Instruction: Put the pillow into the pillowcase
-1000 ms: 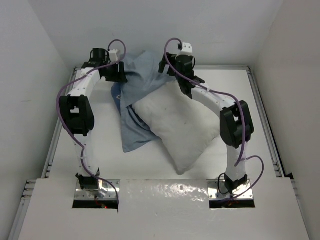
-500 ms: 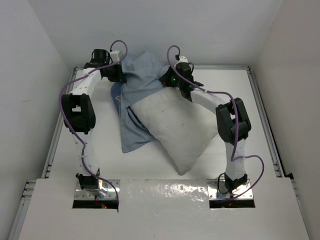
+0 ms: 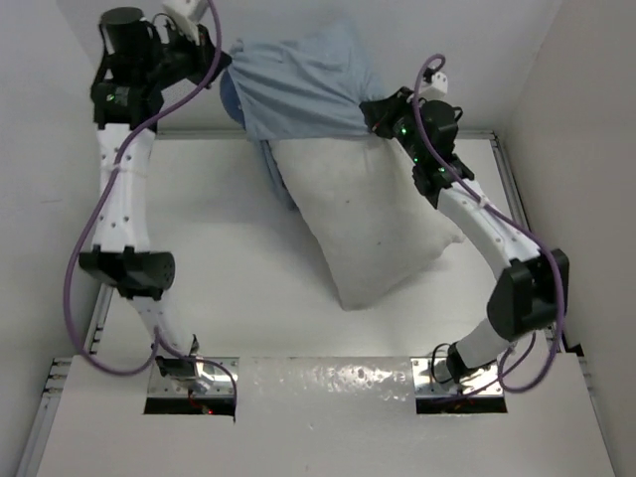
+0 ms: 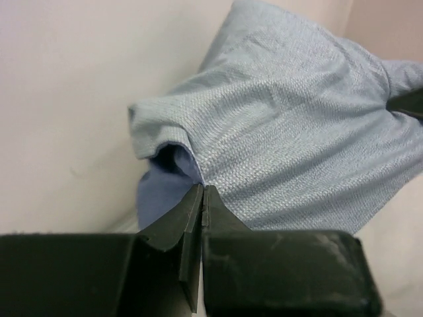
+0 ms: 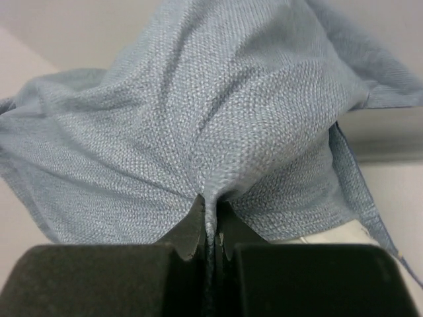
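Both the left gripper [image 4: 201, 195] and the right gripper [image 5: 210, 224] were pinching the pillowcase [image 3: 298, 89], 1 edge each, held high near the far wall [image 3: 477, 40]. Only the far end of the pillow [image 3: 378, 229] was inside. I judge the sleeving partly done; next, shaking the pillow deeper.

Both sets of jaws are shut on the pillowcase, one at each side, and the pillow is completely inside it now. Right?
Not quite. The left jaws and right jaws are each shut on the pillowcase, but the pillow is only partly inside. The top external view shows most of its white body bare below the blue edge, with only the far end covered.
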